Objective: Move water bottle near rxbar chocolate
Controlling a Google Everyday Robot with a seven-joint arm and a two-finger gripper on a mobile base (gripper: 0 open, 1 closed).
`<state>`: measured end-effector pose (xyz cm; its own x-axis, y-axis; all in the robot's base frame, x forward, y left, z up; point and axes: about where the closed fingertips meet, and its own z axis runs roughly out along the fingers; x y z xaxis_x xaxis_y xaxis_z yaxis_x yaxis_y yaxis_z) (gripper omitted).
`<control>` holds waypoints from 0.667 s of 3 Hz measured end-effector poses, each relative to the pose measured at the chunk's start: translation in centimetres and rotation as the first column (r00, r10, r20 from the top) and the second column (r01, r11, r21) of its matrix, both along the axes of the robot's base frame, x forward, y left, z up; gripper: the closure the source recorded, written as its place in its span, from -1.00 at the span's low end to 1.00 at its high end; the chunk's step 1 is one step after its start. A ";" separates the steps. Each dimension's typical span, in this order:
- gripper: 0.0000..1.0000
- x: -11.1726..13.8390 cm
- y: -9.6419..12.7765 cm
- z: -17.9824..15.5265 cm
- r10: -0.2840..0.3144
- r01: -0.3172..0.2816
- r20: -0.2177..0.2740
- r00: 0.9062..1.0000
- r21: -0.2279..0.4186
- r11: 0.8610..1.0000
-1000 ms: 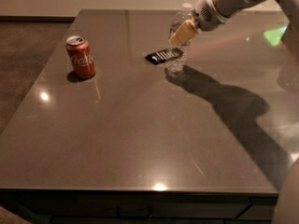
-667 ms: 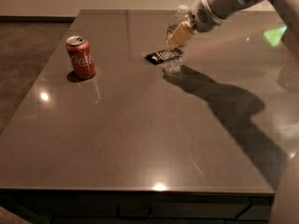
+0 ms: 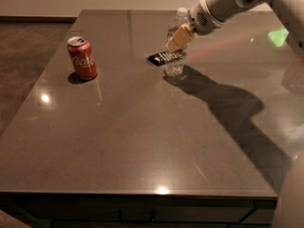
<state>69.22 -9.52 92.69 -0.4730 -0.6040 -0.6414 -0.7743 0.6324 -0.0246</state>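
The water bottle [image 3: 175, 66] is a small clear bottle with a white cap. It stands upright at the far middle of the table, its base right beside the rxbar chocolate [image 3: 165, 57], a flat black bar with white lettering. My gripper [image 3: 178, 34] reaches in from the upper right and is open around the bottle's upper body. One tan finger [image 3: 180, 37] shows in front of the bottle. The label is mostly hidden behind it.
A red Coca-Cola can [image 3: 82, 58] stands upright at the left of the dark grey table [image 3: 142, 141]. My arm's shadow falls across the right half. The floor drops away past the table's left edge.
My gripper and the water bottle have shifted a little to the left, ending right beside the black bar. The can and the bar have not moved.
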 end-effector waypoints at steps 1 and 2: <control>-1.00 -0.4 -0.6 0.9 0.044 -0.044 0.009 0.999 0.024 0.999; -1.00 -0.4 -0.6 0.9 0.044 -0.044 0.008 0.999 0.024 0.999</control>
